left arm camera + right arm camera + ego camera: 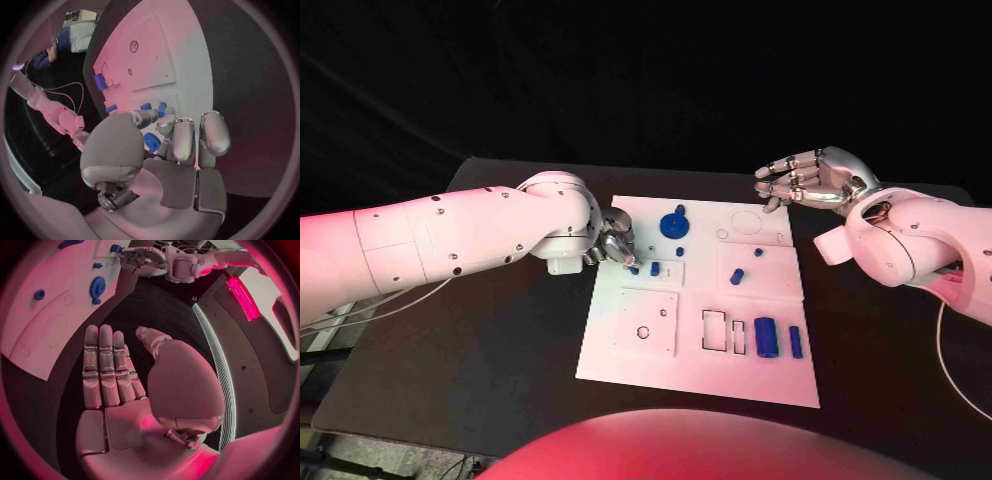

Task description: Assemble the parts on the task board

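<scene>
Black table [473, 340], task board [661, 365] lying flat mid-table, long side running away from the robot. All places below relative to the board.

Left arm comes in over the board's left edge, left hand [615, 240] down at the left-middle part, fingertips bunched right at a small blue peg [655, 268], a second small blue piece just right of the fingers. From the left wrist camera the fingers [187, 137] curl down over the board surface with blue pieces [152, 142] just under and ahead of them; can't tell if any piece is actually pinched or only touched.

Right hand [808, 178] hovers off the board's far right corner, well apart from every part, fingers loosely apart, nothing in it. Right wrist view confirms: flat palm, fingers [103, 367] straight and side by side, holding nothing.

Parts, big to small: blue gear [676, 225] at far centre, large blue cylinder [766, 336] near right, long axis along the board's length, slim blue bar [795, 341] just beside it on the right, parallel; blue block [737, 276] at right-centre; tiny blue stud [757, 253] just beyond it.

Key relation: the peg sits directly at the left fingertips, on their board-centre side, so the left hand is far nearer; right hand idle. Judgement: step in hand is seating/picking the peg at the left-middle; most parts look not yet placed.
</scene>
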Controlling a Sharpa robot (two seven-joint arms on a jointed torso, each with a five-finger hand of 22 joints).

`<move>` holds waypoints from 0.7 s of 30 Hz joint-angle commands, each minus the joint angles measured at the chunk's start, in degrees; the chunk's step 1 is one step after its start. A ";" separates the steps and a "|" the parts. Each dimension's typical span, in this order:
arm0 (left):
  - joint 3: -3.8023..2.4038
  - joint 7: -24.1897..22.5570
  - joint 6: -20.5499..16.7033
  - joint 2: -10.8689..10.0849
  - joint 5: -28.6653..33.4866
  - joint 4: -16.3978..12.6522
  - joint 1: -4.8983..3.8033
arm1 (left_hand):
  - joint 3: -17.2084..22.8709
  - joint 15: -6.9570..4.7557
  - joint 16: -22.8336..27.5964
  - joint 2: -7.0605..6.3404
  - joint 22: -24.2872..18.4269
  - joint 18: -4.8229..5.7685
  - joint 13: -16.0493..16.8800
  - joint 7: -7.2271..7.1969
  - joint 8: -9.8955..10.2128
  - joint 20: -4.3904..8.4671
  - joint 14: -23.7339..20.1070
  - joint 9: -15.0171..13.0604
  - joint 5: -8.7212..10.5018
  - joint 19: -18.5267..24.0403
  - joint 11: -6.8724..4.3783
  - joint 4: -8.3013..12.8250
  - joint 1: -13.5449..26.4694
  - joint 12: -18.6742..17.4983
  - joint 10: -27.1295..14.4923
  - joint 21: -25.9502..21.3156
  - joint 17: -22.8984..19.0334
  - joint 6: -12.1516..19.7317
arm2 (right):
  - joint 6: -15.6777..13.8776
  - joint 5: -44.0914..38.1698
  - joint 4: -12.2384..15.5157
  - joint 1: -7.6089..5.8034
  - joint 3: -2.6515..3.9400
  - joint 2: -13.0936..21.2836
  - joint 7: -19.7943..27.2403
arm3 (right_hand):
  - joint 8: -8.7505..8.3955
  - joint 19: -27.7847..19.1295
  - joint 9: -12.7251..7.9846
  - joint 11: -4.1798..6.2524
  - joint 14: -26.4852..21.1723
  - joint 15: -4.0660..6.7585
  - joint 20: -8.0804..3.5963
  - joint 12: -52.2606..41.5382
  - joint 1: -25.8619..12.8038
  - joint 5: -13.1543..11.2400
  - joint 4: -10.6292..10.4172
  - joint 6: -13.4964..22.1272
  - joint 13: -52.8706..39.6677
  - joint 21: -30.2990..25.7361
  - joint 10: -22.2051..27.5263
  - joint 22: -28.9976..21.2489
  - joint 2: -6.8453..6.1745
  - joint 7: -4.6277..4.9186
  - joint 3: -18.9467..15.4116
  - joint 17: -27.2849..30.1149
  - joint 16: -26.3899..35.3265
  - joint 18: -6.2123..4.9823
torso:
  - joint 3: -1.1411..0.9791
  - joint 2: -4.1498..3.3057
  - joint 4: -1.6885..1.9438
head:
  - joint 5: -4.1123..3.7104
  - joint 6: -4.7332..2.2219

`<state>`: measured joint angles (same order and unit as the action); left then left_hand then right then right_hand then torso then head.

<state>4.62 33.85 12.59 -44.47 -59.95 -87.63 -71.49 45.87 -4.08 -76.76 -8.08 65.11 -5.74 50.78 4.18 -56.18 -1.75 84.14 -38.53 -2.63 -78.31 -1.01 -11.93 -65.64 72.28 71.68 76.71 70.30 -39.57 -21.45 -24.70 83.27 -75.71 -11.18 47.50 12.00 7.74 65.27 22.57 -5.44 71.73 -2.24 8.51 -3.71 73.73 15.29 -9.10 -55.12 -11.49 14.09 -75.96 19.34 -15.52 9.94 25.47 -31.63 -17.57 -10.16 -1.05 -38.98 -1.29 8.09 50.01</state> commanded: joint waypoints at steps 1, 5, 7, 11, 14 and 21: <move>0.00 -0.05 1.03 0.14 -0.84 -0.02 0.10 | 9.47 -0.44 0.14 -0.03 0.01 0.66 0.01 -0.77 -0.19 -0.04 0.94 -0.54 -0.19 -0.41 0.01 9.15 0.15 0.10 0.40 0.24 0.05 -0.57 | 0.96 0.01 0.04 0.06 0.01 -0.02 0.66 | -0.20 -0.36 0.09 -0.04 -0.27 -0.06 0.05 -0.02 0.00 -0.03 -0.27 0.39 0.07 -0.26 0.30 -0.05 0.11 0.01 -0.08 -0.07 0.37 -0.18 | 0.02 0.00 0.00 | 0.14 -0.01; 0.00 -0.04 1.34 0.13 -0.89 -0.02 0.15 | 9.47 -0.44 0.14 -0.03 0.01 0.66 0.01 -0.77 -0.19 -0.04 0.94 -0.54 -0.19 -0.41 0.01 9.15 0.15 0.10 0.40 0.24 0.05 -0.57 | 0.97 0.01 0.04 0.06 0.01 -0.02 0.66 | -0.20 -0.36 0.09 -0.04 -0.27 -0.06 0.05 -0.02 0.00 -0.03 -0.27 0.39 0.07 -0.26 0.30 -0.05 0.11 0.01 -0.08 -0.07 0.37 -0.18 | 0.01 0.02 0.02 | 0.13 -0.01; 0.00 -0.03 1.50 0.12 -0.90 -0.03 0.16 | 9.47 -0.44 0.14 -0.03 0.01 0.66 0.01 -0.77 -0.19 -0.04 0.94 -0.54 -0.19 -0.41 0.01 9.15 0.15 0.10 0.40 0.24 0.05 -0.57 | 0.98 0.01 0.04 0.07 0.01 -0.02 0.65 | -0.20 -0.36 0.09 -0.04 -0.27 -0.06 0.05 -0.02 0.00 -0.03 -0.27 0.39 0.07 -0.26 0.30 -0.05 0.11 0.01 -0.08 -0.07 0.37 -0.18 | 0.01 0.01 0.03 | 0.12 -0.01; 0.01 -0.01 1.93 0.11 -0.92 -0.05 0.18 | 9.47 -0.44 0.14 -0.03 0.01 0.66 0.01 -0.77 -0.19 -0.04 0.94 -0.54 -0.19 -0.41 0.01 9.15 0.15 0.10 0.40 0.24 0.05 -0.57 | 1.00 0.01 0.03 0.07 0.01 -0.02 0.64 | -0.20 -0.36 0.09 -0.04 -0.27 -0.06 0.05 -0.02 0.00 -0.03 -0.27 0.39 0.07 -0.26 0.30 -0.05 0.11 0.01 -0.08 -0.07 0.37 -0.18 | 0.02 0.02 0.00 | 0.17 -0.01; 0.01 0.00 2.14 0.11 -0.92 -0.07 0.19 | 9.47 -0.44 0.14 -0.03 0.01 0.66 0.01 -0.77 -0.19 -0.04 0.94 -0.54 -0.19 -0.41 0.01 9.15 0.15 0.10 0.40 0.24 0.05 -0.57 | 1.00 0.01 0.02 0.08 0.01 -0.02 0.62 | -0.15 -0.31 0.11 -0.03 -0.22 -0.05 0.07 -0.06 0.05 -0.04 -0.27 0.38 0.10 -0.28 0.28 -0.10 0.13 0.00 -0.06 -0.08 0.39 -0.21 | 0.02 0.03 -0.01 | 0.19 -0.01; 0.01 0.01 2.22 0.15 -0.91 -0.06 0.20 | 9.65 -0.44 0.15 -0.14 0.06 0.67 -0.05 -0.78 -0.23 -0.04 0.94 -0.55 -0.19 -0.42 0.01 9.25 0.29 0.07 0.40 0.26 0.04 -0.60 | 0.97 0.00 0.04 0.09 0.01 -0.03 0.54 | -0.15 -0.31 0.11 -0.03 -0.22 -0.05 0.07 -0.06 0.05 -0.04 -0.27 0.38 0.10 -0.28 0.28 -0.10 0.13 0.00 -0.06 -0.08 0.39 -0.21 | 0.00 0.00 -0.03 | 0.21 -0.01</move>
<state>4.58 33.86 13.47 -44.44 -60.63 -87.61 -71.36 45.87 -4.08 -76.76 -8.32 65.11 -5.74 50.79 4.18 -56.16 -1.75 84.14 -38.53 -2.63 -78.31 -1.01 -11.93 -65.40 72.28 71.68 76.71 70.29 -39.57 -21.40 -24.67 83.27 -75.66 -11.18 47.51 12.06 7.74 65.27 22.63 -5.44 71.74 -2.24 8.51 -3.71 73.73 15.29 -9.10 -55.12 -11.44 14.09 -75.96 19.29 -15.52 9.93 25.47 -31.62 -17.57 -10.17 -1.04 -38.97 -1.28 8.31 50.01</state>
